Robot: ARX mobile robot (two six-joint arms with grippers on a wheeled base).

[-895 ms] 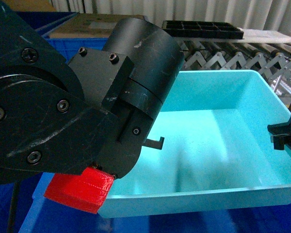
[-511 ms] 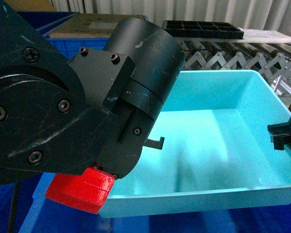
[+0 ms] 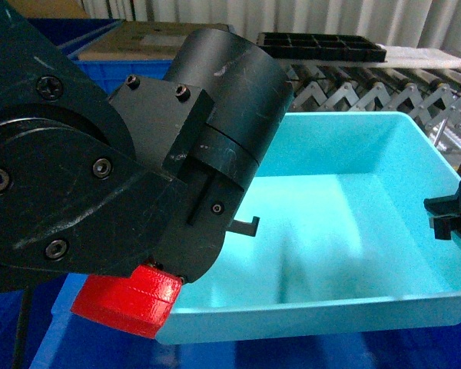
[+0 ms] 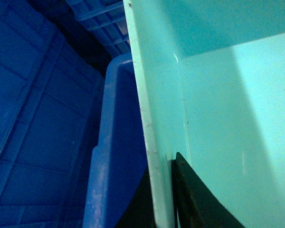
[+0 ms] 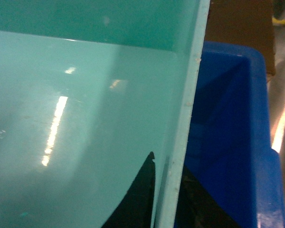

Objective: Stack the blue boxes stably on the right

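Wrist views show my left gripper (image 4: 164, 199) and right gripper (image 5: 164, 199) each clamped astride opposite walls of the turquoise bin (image 3: 353, 223), long axis nine-to-three, dark-blue bin (image 5: 228, 142) directly beneath.

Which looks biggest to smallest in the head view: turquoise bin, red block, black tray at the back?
1. turquoise bin, by far the largest.
2. red block.
3. black tray on the conveyor.
The last two look close in area; the red block sits near the camera and the tray far back, so their real order is unsure.
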